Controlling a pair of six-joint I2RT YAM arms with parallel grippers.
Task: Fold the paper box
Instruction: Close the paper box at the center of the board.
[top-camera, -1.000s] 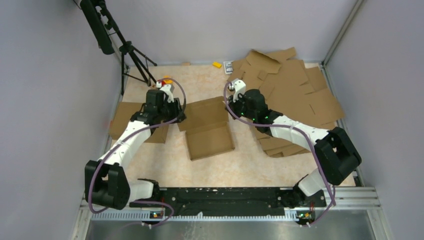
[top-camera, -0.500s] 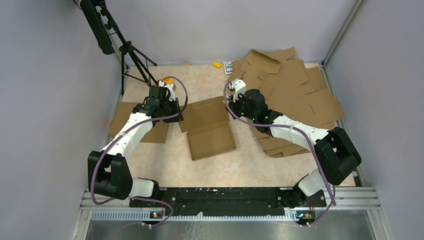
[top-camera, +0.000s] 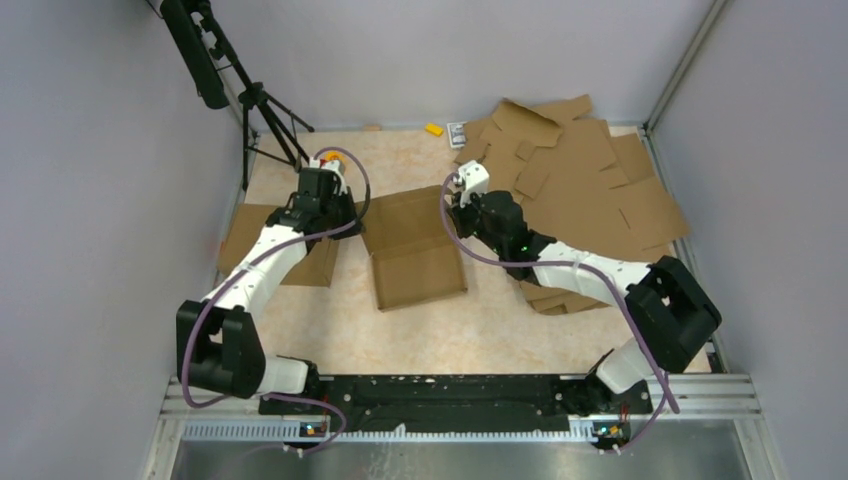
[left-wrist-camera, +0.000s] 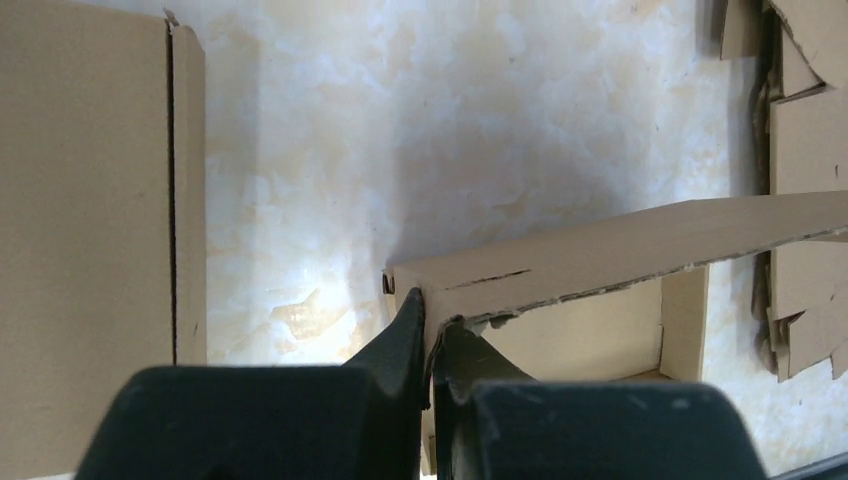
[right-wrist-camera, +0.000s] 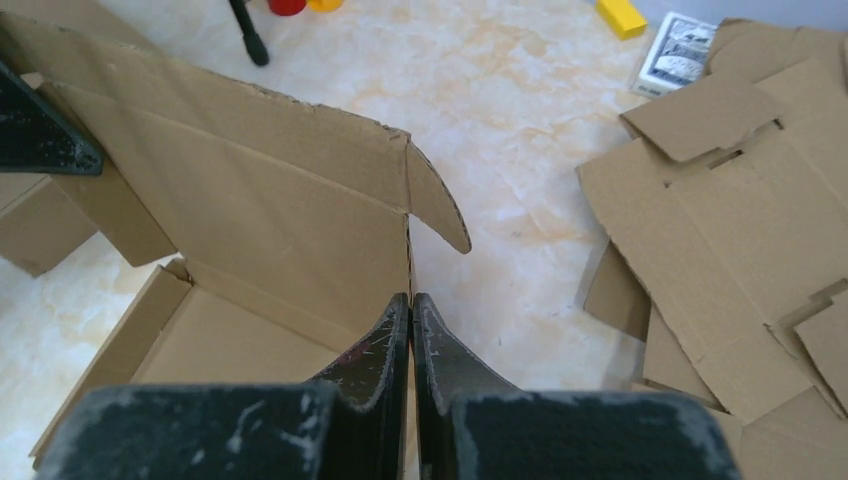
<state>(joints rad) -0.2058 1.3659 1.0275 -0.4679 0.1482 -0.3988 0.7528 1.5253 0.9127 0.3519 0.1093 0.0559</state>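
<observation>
The paper box (top-camera: 418, 262) is a brown cardboard tray in the middle of the table, with its long back flap raised. My left gripper (top-camera: 354, 217) is shut on the left end of that flap. In the left wrist view its tips (left-wrist-camera: 431, 318) pinch the edge of the box (left-wrist-camera: 600, 250). My right gripper (top-camera: 456, 208) is at the box's back right corner. In the right wrist view it (right-wrist-camera: 411, 303) is shut on the right edge of the raised flap of the box (right-wrist-camera: 250, 200).
A flat cardboard piece (top-camera: 250, 238) lies under my left arm. A pile of cardboard blanks (top-camera: 590, 185) covers the back right. A black tripod (top-camera: 262, 112) stands at the back left. A yellow block (top-camera: 434, 129) and a small printed card (top-camera: 457, 134) lie near the back wall.
Both grippers have moved a little back and left, and the box has shifted the same way with them. Its back flap stands more upright than before.
</observation>
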